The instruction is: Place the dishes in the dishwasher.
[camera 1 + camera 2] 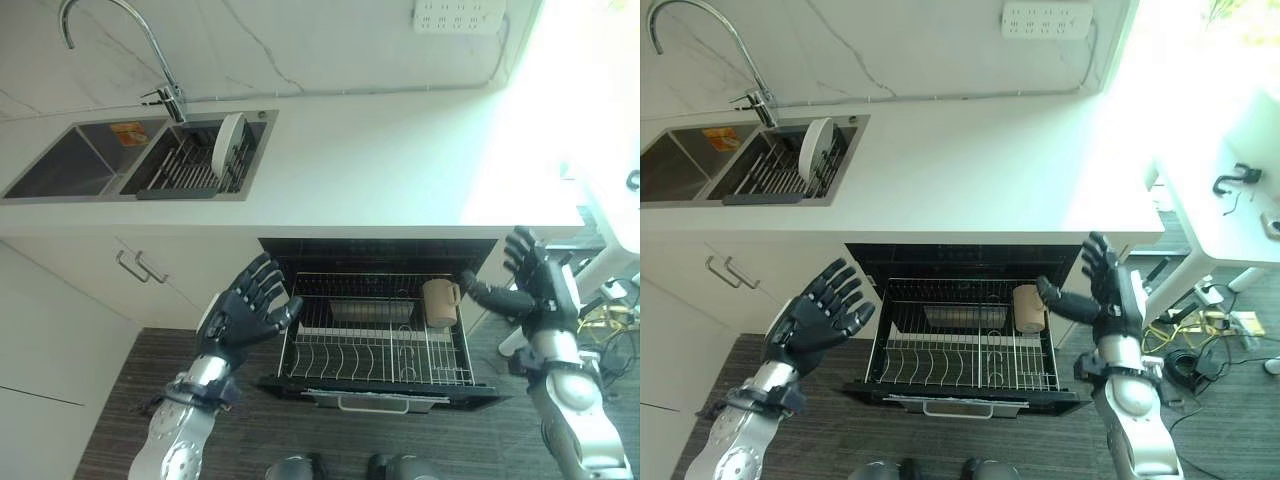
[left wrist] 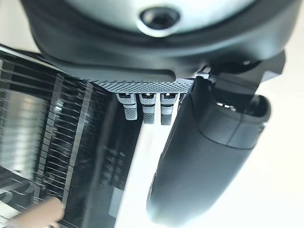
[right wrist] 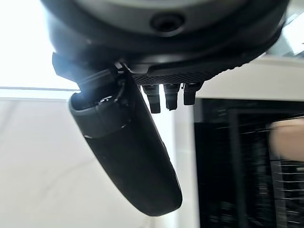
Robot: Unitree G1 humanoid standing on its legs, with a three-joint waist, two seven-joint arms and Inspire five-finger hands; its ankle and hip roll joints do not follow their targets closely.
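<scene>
Left hand (image 1: 243, 312) and right hand (image 1: 533, 287): fingers spread, empty, flanking open dishwasher rack (image 1: 375, 345). Mug (image 1: 439, 302) in rack. Plate (image 1: 227, 143) upright in sink rack (image 1: 180, 165).

White plate (image 1: 227, 145) upright in sink rack (image 1: 185, 165); tan mug (image 1: 439, 302) in open dishwasher's wire rack (image 1: 375, 340).

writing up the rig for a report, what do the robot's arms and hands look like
Both arms are silver-grey, rounded metallic segments with dark joints at the wrists. Each ends in a dark, almost black robot hand: the left robot hand and the right robot hand have jointed fingers with lighter grey bands across the segments. In the wrist views the thumb is a thick, smooth dark casing, and a perforated grey strip edges the palm.
</scene>
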